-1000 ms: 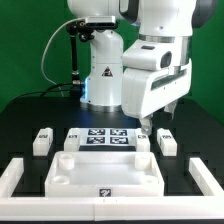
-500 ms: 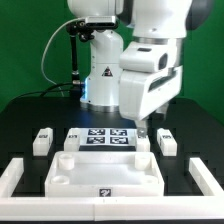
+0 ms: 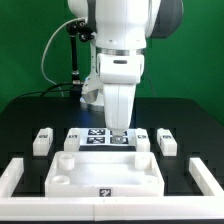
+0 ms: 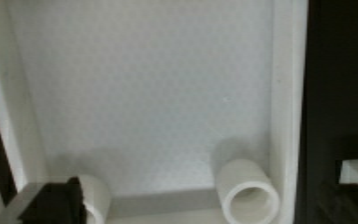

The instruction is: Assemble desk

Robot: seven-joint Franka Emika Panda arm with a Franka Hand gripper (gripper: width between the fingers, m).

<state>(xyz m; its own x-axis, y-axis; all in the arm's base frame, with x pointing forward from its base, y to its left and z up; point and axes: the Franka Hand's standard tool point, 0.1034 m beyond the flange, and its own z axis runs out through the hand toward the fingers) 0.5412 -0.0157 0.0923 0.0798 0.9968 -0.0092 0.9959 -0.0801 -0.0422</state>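
Note:
The desk top panel (image 3: 105, 172) lies flat on the black mat at the front, with round leg sockets at its corners. Short white block legs lie behind it: two at the exterior view's left (image 3: 40, 140) (image 3: 72, 138) and two at its right (image 3: 143, 138) (image 3: 166, 142). My gripper (image 3: 120, 128) hangs pointing down just behind the panel's back edge, over the marker board, and holds nothing. In the wrist view the panel (image 4: 149, 90) fills the frame, with one socket (image 4: 250, 187) in plain sight. A dark fingertip (image 4: 51, 203) covers part of a second socket (image 4: 91, 195). The gripper (image 4: 194, 208) looks open.
The marker board (image 3: 103, 138) lies between the inner legs. The large white rail (image 3: 20, 176) frames the mat at front left and front right (image 3: 205, 176). The robot base (image 3: 100, 75) stands at the back.
The arm has swung from above the right-hand legs toward the exterior view's left. It now hangs upright over the marker board and the panel's back edge. The parts have not moved.

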